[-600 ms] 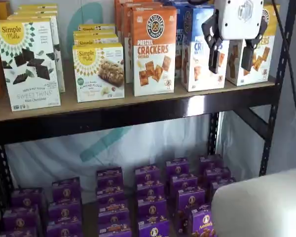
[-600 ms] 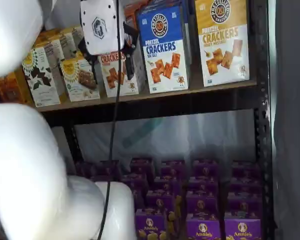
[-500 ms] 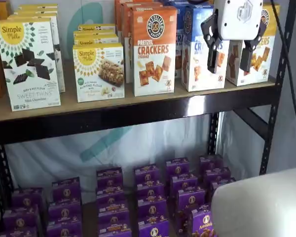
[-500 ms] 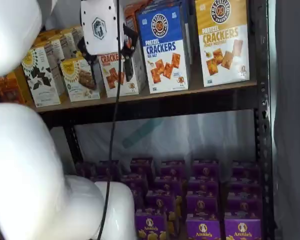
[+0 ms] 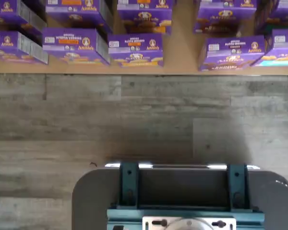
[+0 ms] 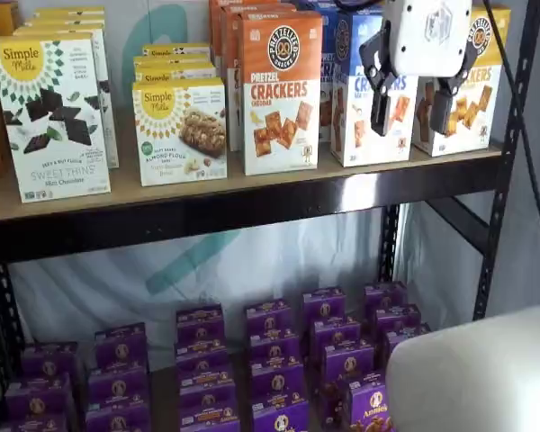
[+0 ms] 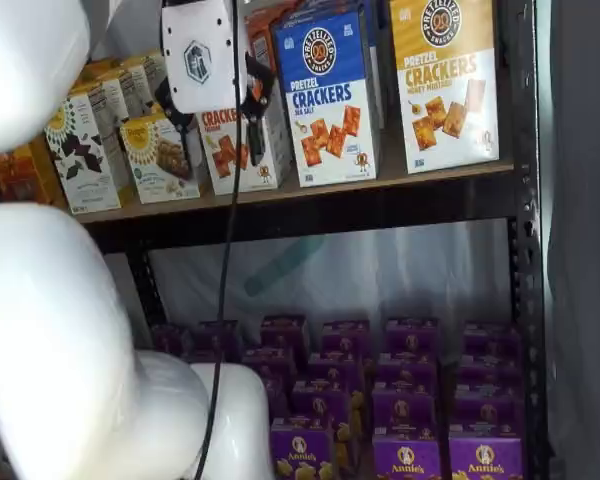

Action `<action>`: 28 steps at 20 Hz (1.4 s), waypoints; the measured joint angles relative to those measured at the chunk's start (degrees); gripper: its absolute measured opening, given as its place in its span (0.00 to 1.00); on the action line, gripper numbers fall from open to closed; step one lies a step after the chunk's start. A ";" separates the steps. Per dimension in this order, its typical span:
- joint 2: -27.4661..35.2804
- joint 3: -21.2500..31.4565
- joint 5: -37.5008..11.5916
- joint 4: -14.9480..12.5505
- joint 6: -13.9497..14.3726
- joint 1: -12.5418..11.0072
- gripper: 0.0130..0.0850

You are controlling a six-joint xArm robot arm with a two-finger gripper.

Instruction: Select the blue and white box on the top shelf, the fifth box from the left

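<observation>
The gripper (image 6: pixel 410 101) is hanging in front of the top shelf (image 6: pixel 252 202), its two black fingers (image 6: pixel 379 108) standing plainly apart with nothing between them. Compared with half a second ago it is sitting slightly lower and has slid a little toward the orange box (image 6: pixel 281 90), so in a shelf view it is now overlapping the blue box (image 6: pixel 358 85) more squarely. The blue box itself is standing upright on the top shelf, between the orange box and the yellow box (image 7: pixel 445 80), untouched and unmoved. In the other shelf view the gripper (image 7: pixel 215 105) is appearing just beside the blue box (image 7: pixel 327 95). This small shift is reading as lining up; the reach inward is probably not yet begun.
</observation>
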 joint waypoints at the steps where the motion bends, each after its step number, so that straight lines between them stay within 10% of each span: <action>1: 0.26 -0.20 -0.50 -0.18 0.24 0.34 1.00; 28: 17.93 -18.79 -7.53 -4.93 -2.82 -1.12 1.00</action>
